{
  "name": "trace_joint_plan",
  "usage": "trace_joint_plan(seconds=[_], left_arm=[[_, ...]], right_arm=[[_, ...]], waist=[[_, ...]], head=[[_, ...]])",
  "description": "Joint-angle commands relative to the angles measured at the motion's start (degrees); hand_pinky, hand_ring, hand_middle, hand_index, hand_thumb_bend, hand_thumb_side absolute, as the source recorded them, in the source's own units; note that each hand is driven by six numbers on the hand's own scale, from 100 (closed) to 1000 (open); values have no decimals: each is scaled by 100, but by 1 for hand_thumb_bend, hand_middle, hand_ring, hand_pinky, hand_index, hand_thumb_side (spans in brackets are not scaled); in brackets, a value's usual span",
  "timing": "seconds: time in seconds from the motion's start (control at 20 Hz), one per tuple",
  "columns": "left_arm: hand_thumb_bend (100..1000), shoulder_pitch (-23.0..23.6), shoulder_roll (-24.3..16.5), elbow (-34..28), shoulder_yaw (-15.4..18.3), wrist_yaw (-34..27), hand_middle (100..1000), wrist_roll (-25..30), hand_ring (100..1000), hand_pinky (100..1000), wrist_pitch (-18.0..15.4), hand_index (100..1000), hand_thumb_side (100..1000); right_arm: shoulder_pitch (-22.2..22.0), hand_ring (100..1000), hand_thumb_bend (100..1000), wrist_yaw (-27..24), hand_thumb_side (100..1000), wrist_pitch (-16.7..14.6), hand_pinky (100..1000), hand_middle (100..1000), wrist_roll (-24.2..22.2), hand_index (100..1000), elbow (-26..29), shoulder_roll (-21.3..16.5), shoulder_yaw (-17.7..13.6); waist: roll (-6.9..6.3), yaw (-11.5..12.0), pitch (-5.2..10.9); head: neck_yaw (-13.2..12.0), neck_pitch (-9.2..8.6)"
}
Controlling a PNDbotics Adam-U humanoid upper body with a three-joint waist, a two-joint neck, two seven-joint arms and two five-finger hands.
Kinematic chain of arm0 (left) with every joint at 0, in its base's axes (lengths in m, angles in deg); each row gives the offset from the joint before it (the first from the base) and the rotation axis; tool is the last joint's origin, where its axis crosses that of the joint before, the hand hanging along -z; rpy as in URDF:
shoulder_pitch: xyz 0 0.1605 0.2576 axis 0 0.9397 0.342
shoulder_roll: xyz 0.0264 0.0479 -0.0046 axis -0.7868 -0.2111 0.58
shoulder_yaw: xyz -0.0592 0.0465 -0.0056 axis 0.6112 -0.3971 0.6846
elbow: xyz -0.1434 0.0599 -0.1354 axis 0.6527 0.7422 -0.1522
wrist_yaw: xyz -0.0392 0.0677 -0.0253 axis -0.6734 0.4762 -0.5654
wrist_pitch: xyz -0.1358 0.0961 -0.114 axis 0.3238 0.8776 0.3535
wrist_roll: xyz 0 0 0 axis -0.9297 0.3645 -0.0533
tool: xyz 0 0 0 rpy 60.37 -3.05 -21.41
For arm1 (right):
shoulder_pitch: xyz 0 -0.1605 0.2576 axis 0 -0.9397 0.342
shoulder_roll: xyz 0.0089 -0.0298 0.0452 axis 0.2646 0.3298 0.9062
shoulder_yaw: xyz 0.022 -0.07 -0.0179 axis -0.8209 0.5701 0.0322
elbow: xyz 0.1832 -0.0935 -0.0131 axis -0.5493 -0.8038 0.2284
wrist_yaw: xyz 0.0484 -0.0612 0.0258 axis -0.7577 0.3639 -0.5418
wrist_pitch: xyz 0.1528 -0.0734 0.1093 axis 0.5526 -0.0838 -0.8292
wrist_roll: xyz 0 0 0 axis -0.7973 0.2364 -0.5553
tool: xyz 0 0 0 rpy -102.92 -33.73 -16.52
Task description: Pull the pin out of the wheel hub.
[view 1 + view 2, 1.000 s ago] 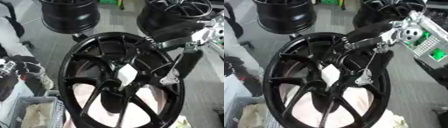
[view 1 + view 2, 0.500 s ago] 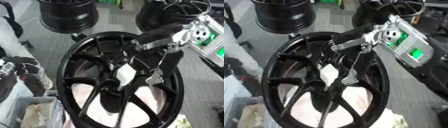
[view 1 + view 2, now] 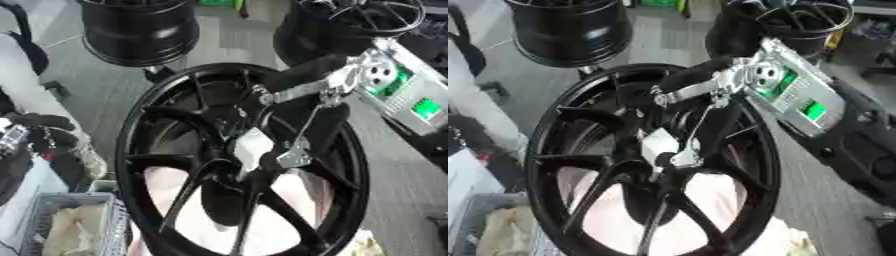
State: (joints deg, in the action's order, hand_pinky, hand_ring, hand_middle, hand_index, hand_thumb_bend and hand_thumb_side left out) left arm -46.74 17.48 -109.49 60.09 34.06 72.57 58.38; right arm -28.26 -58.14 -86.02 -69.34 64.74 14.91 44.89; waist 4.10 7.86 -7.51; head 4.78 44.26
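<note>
Your right hand (image 3: 293, 150) reaches in from the upper right, across the rim of the black wheel (image 3: 140, 150), and its fingers hang down to the hub (image 3: 658, 150) at the centre where the spokes meet. A pale, whitish piece (image 3: 252, 145) sits right on the hub, and I take it to be the pin or its tag, though its exact shape is not clear. The silver fingertip of your hand lies just beside that pale piece, touching or nearly touching its right edge; in the right eye view they overlap. Whether your fingers are curled round it or only resting against it, you cannot tell from these views, so treat the grasp as unconfirmed. As I judge it, the reach is done and the pull is not: the pale piece is seated at the hub, not lifted clear. What is left is to close on it, draw it straight out along its axis, and carry it away from the wheel. Your left hand shows at the far left edge of the left eye view. Two other black rims (image 3: 140, 30) stand behind the wheel, well apart from the work.
</note>
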Motion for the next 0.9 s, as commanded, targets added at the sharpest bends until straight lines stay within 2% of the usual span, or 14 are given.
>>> trace_joint_plan(seconds=[0.05,0.9], left_arm=[[100,-86,-61,-72,-17,0,642,15,647,697,-10,734,879],[100,-90,-50,-88,-17,-3,642,23,647,697,-7,734,876]], right_arm=[[104,811,195,18,391,-34,759,795,5,866,-45,-48,-53],[29,794,211,180,342,-168,747,790,5,857,-311,3,4]], waist=[[-26,7,47],[-28,12,41]], head=[[14,-14],[17,-14]])
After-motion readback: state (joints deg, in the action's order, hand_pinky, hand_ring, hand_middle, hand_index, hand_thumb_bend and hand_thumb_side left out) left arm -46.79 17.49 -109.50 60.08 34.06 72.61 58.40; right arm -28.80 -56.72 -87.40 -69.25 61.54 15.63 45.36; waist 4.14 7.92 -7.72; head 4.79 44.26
